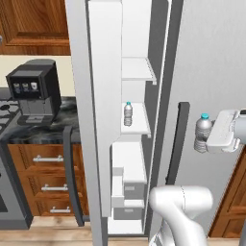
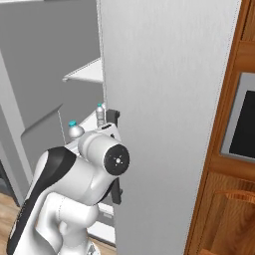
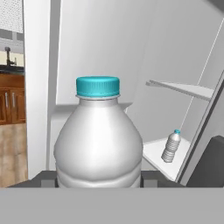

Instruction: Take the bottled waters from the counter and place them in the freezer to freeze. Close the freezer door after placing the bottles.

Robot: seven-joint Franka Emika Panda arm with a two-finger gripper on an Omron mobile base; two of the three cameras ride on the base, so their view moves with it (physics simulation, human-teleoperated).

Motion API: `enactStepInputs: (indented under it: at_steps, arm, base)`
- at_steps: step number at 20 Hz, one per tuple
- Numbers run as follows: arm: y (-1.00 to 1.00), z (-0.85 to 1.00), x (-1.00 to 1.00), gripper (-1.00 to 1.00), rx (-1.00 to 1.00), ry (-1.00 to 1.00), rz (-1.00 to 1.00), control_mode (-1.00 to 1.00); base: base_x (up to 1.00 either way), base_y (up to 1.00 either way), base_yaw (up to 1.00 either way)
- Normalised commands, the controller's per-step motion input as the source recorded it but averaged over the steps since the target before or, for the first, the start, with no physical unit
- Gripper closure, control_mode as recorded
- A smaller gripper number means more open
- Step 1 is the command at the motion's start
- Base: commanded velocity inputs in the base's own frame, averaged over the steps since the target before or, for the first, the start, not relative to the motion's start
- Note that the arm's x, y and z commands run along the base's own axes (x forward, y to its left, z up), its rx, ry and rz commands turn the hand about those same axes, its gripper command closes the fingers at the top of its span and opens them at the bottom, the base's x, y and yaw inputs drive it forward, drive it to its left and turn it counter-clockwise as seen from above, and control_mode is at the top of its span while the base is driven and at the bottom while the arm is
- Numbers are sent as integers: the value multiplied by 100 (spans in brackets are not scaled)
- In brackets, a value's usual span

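One bottled water (image 1: 202, 132) (image 2: 74, 130) (image 3: 98, 144), clear with a teal cap, is upright in my gripper (image 1: 205, 139) (image 3: 98, 180), which is shut on its lower body. It hangs in front of the fridge's closed right door, to the right of the open freezer (image 1: 137, 72). The other bottled water (image 1: 128, 114) (image 2: 100, 114) (image 3: 171, 146) stands upright on a white middle shelf inside the freezer. The freezer door (image 1: 80, 120) is swung wide open, its white lining toward me. The dark counter (image 1: 48, 130) lies left of it.
A black coffee machine (image 1: 33, 91) stands on the counter beside the grey stove (image 1: 7, 117). The closed right fridge door (image 1: 211, 72) carries a dark vertical handle (image 1: 178, 139). White drawers (image 1: 127, 190) fill the freezer's lower part. Wooden cabinets (image 2: 224, 199) stand to the right.
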Motion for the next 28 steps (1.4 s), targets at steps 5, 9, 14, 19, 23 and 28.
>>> enactStepInputs:
  at_steps: [5, 9, 14, 19, 23, 28]
  arm:
    - [0, 0, 0, 100, 0, 0, 0, 100]
    - [0, 0, 0, 100, 0, 0, 0, 100]
    - [5, 0, 0, 100, 0, 0, -3, -100]
    - [25, 0, 0, 100, 0, 0, -21, -100]
    - [42, 0, 0, 100, 0, 0, -25, -100]
    - [48, 0, -3, 100, 0, 1, -26, -100]
  base:
    - [4, 7, -1]
    - [2, 6, -3]
    - [0, 6, -5]
    - [0, 0, 0]
    - [0, 0, 0]
    - [0, 0, 0]
